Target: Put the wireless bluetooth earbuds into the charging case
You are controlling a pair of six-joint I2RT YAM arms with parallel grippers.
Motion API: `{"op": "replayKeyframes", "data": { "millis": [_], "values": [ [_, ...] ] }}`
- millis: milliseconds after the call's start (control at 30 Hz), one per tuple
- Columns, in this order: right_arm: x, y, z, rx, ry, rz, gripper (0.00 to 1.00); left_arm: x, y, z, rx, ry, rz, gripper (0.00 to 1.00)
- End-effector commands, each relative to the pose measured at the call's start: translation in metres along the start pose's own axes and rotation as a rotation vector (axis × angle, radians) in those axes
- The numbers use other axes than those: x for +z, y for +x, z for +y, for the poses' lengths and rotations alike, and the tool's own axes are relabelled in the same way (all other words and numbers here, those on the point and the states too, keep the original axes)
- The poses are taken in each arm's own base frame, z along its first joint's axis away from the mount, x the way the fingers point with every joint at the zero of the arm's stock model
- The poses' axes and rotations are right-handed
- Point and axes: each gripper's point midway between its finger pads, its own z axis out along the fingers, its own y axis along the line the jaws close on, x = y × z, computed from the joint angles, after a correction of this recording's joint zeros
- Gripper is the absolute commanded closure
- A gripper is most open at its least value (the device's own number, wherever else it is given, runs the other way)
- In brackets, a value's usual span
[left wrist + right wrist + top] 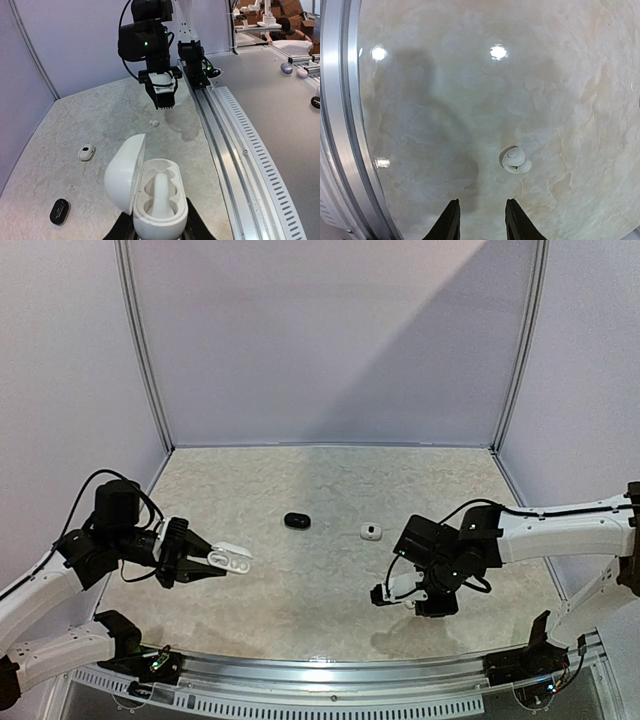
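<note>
- The step in hand looks like the pickup of a loose earbud. The charging case is already held open to receive it.
- The left pincer (208,562) is clamped on the base of the white charging case (156,197) and holds it off the surface (330,480). The lid is swung up to one side and the mouth faces its wrist camera.
- Both wells of the case look empty, with only the moulded ridge between them.
- The right pincer (482,222) points down over the surface. Its jaws are partly apart and there is nothing between them.
- A white earbud (516,160) lies on the surface below that pincer, a little ahead of the fingertips. It sits toward one finger's side, not centred in the gap.
- The open case is well apart from the right pincer, across the surface from it.
- A black case (296,521) and a smaller white item with a dark patch (371,531) lie farther out, beyond both pincers. Whether the white item is a case or a bud I cannot tell.
- Next, I judge, the right pincer needs a short shift forward and sideways to straddle the bud. It can then descend, close gently, and carry the bud over to a well.
- The bud is tiny and rounded, so an off-centre pinch could squirt it away.
</note>
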Motion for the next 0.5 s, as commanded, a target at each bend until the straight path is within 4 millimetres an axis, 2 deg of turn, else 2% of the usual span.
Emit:
{"op": "replayKeyframes", "data": {
  "millis": [0, 267, 467],
  "values": [
    [0.02, 0.001, 0.006, -0.299, -0.024, -0.032, 0.71, -0.001, -0.009, 0.0, 0.021, 0.003, 0.009, 1.0],
    [0.039, 0.003, -0.012, -0.293, 0.047, -0.047, 0.73, -0.001, -0.01, 0.003, 0.014, -0.001, 0.02, 1.0],
    [0.049, 0.005, -0.012, -0.265, 0.051, -0.05, 0.75, -0.001, -0.011, 0.002, 0.012, 0.003, 0.022, 1.0]
  ]
}}
